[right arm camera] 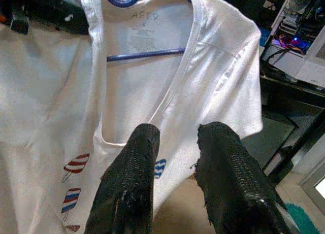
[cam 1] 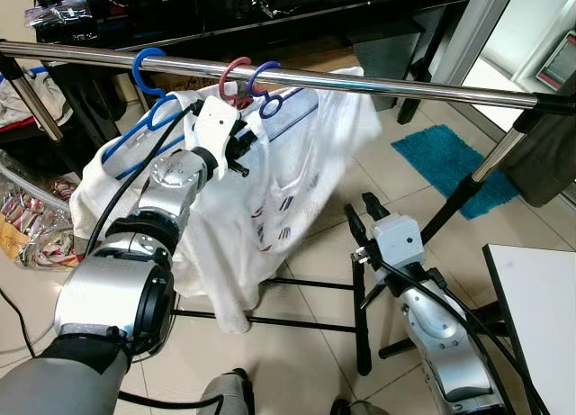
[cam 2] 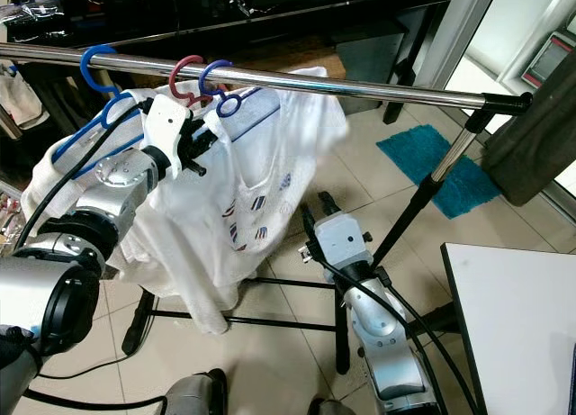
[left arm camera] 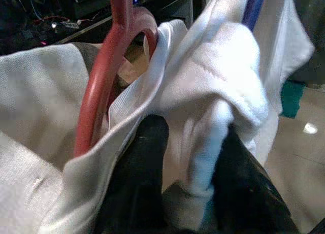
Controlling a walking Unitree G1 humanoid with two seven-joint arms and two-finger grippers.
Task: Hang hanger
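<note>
A blue hanger hooks the chrome rail at far left. Beside it, the red hanger sits with its hook over the rail, carrying a white shirt. The left gripper is raised to the shirt's collar, its fingers parted around a fold of white cloth just under the red hook. Another blue hanger hangs next along. Lower right, the right gripper hangs away from the garments, fingers narrowly parted and empty. The risk: pulling back with cloth snagged could drag the red hanger off the rail.
</note>
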